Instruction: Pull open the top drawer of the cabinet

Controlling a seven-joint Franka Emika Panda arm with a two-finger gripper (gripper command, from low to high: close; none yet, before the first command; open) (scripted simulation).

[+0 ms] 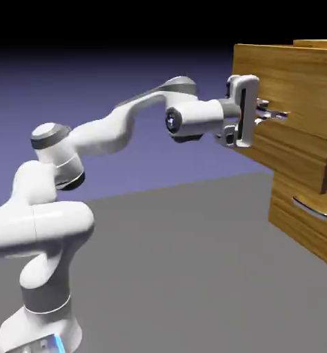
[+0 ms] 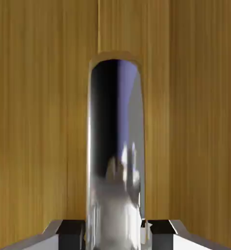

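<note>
Our fingers [image 1: 272,116] clamp the top drawer's handle [image 2: 115,161]; pulling off-line, we could slip off its smooth metal.

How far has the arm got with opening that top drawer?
Done: the gripper has reached the top drawer's handle, its fingertips on either side, closed on the bar. In hand: the pull itself; the top drawer already juts out well past the lower drawer. Left: perhaps a little more pulling, if it isn't fully out, then letting go of the handle.
</note>
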